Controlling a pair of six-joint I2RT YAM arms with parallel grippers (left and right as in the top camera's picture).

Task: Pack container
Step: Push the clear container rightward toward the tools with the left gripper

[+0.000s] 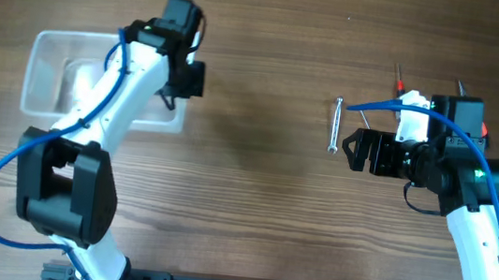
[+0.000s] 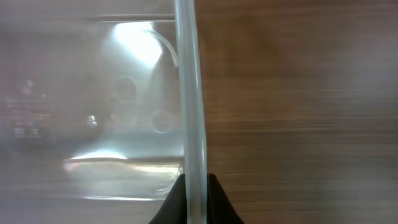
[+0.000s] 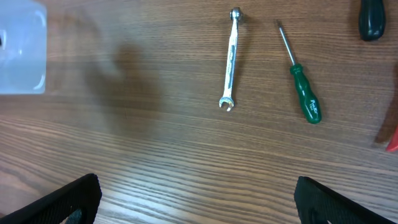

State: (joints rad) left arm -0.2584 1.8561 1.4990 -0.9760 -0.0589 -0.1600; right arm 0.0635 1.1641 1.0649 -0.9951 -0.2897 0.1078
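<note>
Pinching container rim, left claw, wrench apart

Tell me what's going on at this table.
The left gripper is closed on the rim of the clear container, which sits on the table with no tools visible inside. The right gripper is open and empty, near a wrench and a green screwdriver lying loose. Packing looks not yet begun.

container | clear colourless plastic tub, rectangular, rounded corners, shallow, rimmed | lying flat, open side up | well apart from the wrench, on its left | wrench-side rim pinched between the left gripper fingers
</note>
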